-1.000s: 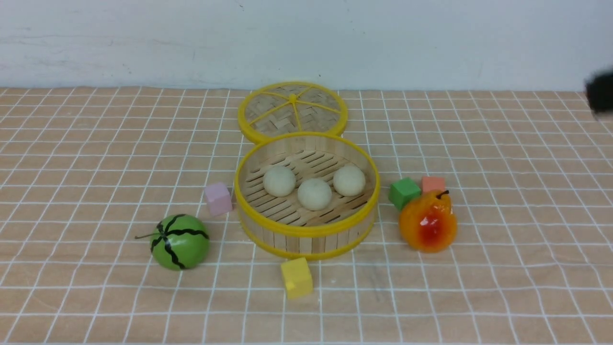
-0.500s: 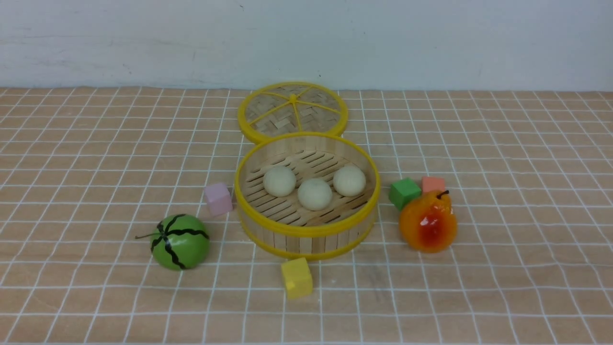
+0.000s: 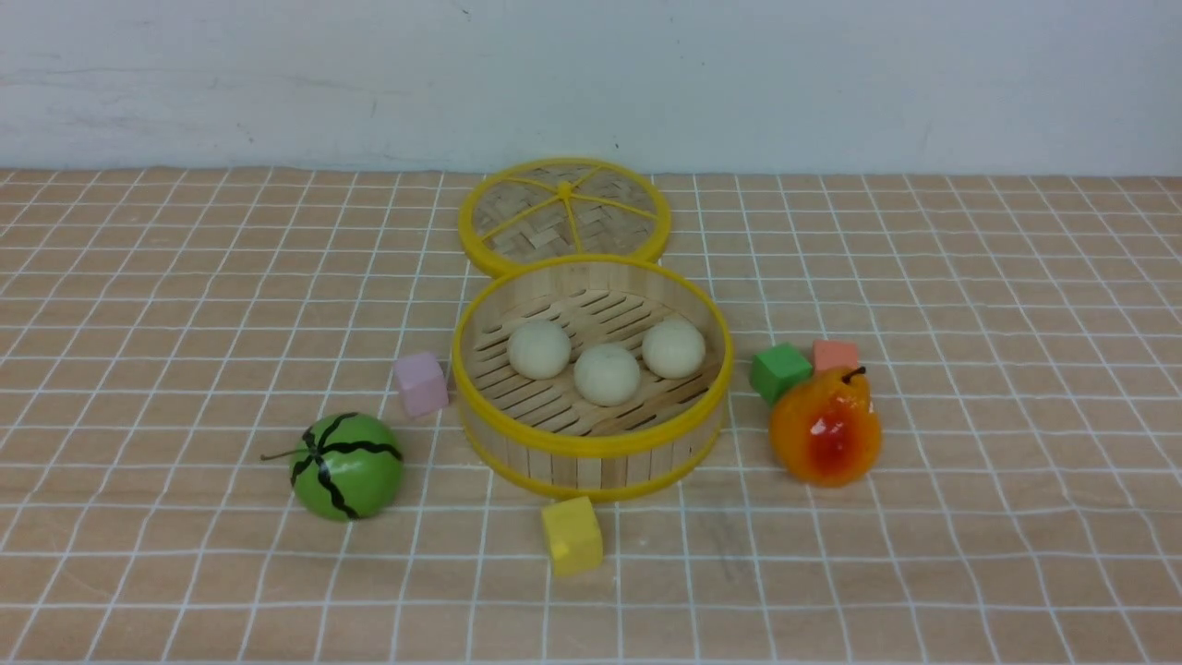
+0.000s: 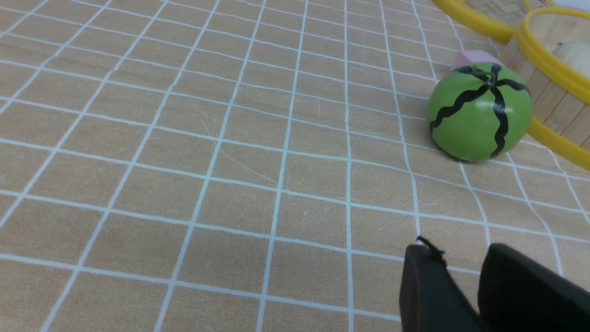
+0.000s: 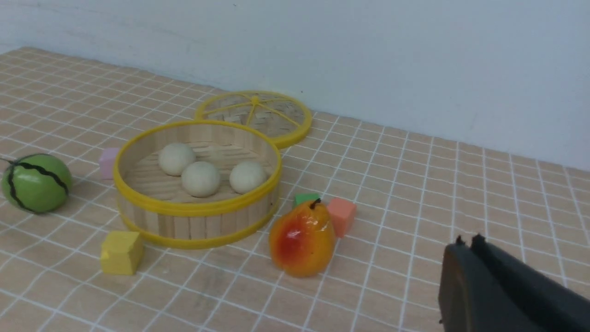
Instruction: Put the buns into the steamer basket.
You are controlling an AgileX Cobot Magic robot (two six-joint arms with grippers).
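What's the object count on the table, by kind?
Buns: 3, all in the steamer basket
Steamer basket: 1
Lid: 1
Blocks: 4 (yellow, pink, green, salmon)
Melon: 1
Pear: 1
Total: 11

You see three buns [image 3: 605, 372] inside the steamer basket [image 3: 591, 448]. Behind the basket lies its lid [image 3: 563, 217]; left of it, one block [image 3: 421, 382] and a melon [image 3: 347, 465]; before it, another block [image 3: 572, 535]; right, two blocks [image 3: 780, 371] and a pear [image 3: 825, 431].

Three buns [image 3: 606, 373], one steamer basket [image 3: 591, 445], one lid [image 3: 563, 214], four cubes [image 3: 572, 536], one melon [image 3: 347, 465], one pear [image 3: 825, 428]
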